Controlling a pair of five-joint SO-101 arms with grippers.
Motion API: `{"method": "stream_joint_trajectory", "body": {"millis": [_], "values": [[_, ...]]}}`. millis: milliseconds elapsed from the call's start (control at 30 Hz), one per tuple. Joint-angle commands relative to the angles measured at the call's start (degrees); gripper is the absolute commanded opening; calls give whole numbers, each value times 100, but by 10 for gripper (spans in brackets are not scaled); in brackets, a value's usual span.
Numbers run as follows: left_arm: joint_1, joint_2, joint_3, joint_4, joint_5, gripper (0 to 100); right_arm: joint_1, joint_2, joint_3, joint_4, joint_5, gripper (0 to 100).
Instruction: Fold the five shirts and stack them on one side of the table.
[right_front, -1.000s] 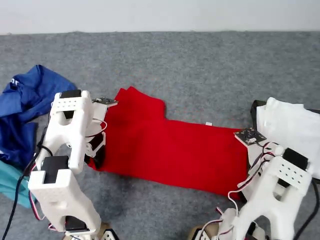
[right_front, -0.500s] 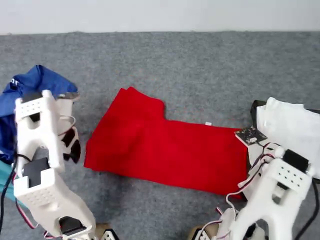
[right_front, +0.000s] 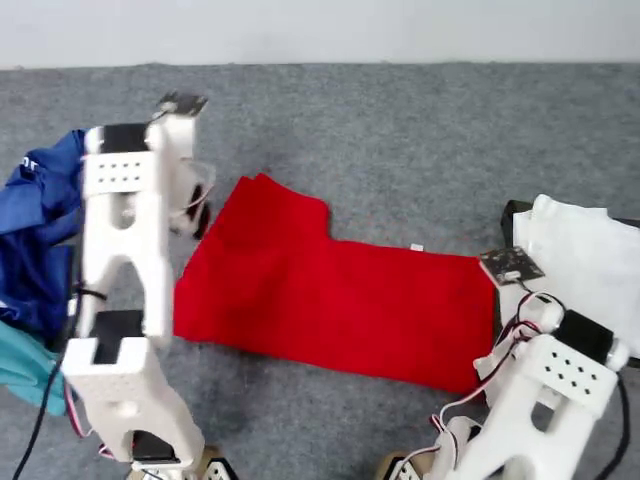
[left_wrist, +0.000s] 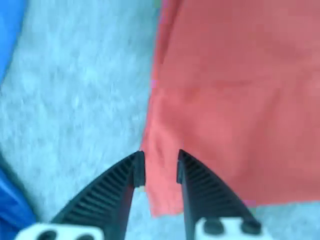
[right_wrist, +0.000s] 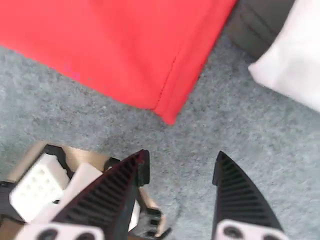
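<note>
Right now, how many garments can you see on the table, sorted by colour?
red shirt: 1
blue shirt: 1
white shirt: 1
teal garment: 1, mostly out of frame
dark garment: 1, mostly under the white shirt
Total: 5

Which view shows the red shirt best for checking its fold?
The high view: the red shirt lies spread out with nearly its whole outline visible. The left wrist view gives one side edge and a corner, the right wrist view one hemmed corner.
</note>
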Motion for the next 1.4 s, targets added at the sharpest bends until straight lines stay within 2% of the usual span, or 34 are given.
{"method": "stream_joint_trajectory", "body": {"millis": [0, 200, 400, 600, 733, 933, 1233, 1367], "values": [[105, 422, -945, 132, 105, 117, -66, 101, -229, -92, -193, 218], [211, 1837, -2826, 132, -132, 192, -391, 136, -448, -31, -229, 218], [519, 3182, -4514, 97, -264, 199, -699, 136, -466, -66, -237, 217], [712, 4404, -5991, -334, -264, 199, -690, 136, -448, -84, -246, 217], [695, 5055, -6642, -826, -246, 197, -708, 136, -440, -92, -598, 217], [730, 5574, -6862, -1152, -246, 196, -708, 136, -440, -92, -668, 217], [888, 5670, -6835, -1521, -264, 190, -699, 136, -440, -92, -677, 217], [897, 5978, -6870, -1820, -264, 94, -690, 136, -440, -92, -677, 217]]}}
